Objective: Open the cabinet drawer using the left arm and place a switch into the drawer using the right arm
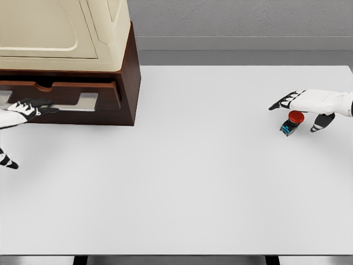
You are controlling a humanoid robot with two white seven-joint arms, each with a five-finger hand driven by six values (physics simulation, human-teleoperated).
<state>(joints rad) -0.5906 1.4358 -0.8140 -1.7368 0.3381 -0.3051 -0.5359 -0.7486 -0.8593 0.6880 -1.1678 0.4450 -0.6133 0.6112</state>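
Observation:
The cabinet (66,33) stands at the table's back left, cream on top with a dark brown base. Its drawer (107,94) carries a silver handle (83,102) on the front. My left hand (32,133) comes in at the left edge. Its fingers (33,105) stretch out along the handle, the thumb hangs well below, and nothing is gripped. The switch (292,121), a red button on a black and blue base, lies tilted at the right of the table. My right hand (294,117) is open just over it, with the fingers (284,102) to its left and the thumb to its right.
The white table (182,176) spreads wide between the cabinet and the switch. Its front edge runs along the bottom of the view and its right edge lies just past the right hand. A grey wall stands behind.

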